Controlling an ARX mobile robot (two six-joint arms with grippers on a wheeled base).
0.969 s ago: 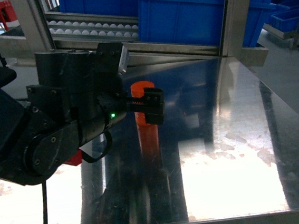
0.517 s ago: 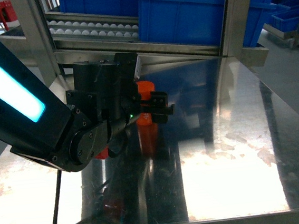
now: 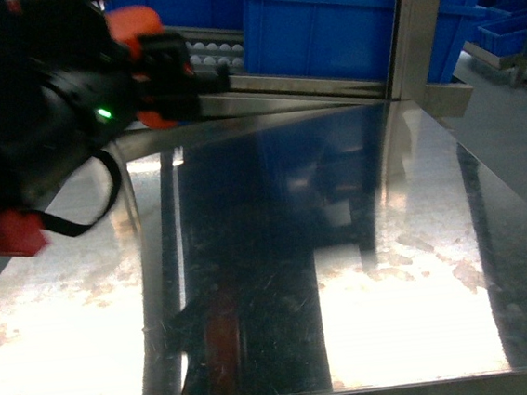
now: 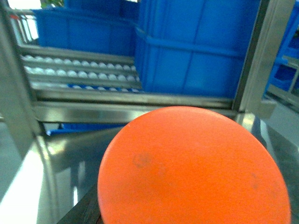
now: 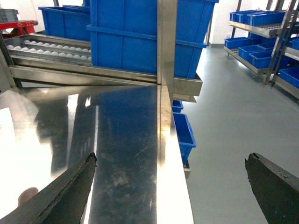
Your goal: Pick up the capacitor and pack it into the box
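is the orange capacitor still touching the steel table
Apart. The head view shows the capacitor lifted in the left gripper, well above the table.

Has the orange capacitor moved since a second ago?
Yes. The left pincer lifted the capacitor off the table, up-left toward the roller rail.

Your left arm (image 3: 41,116) is a bulky matte-black housing with a small glowing green light, a looping black cable and a red part at its lower edge. Its left gripper (image 3: 169,71) has blocky black fingers. Your right gripper (image 5: 170,189) shows two dark, rough-edged fingertips (image 5: 65,196).
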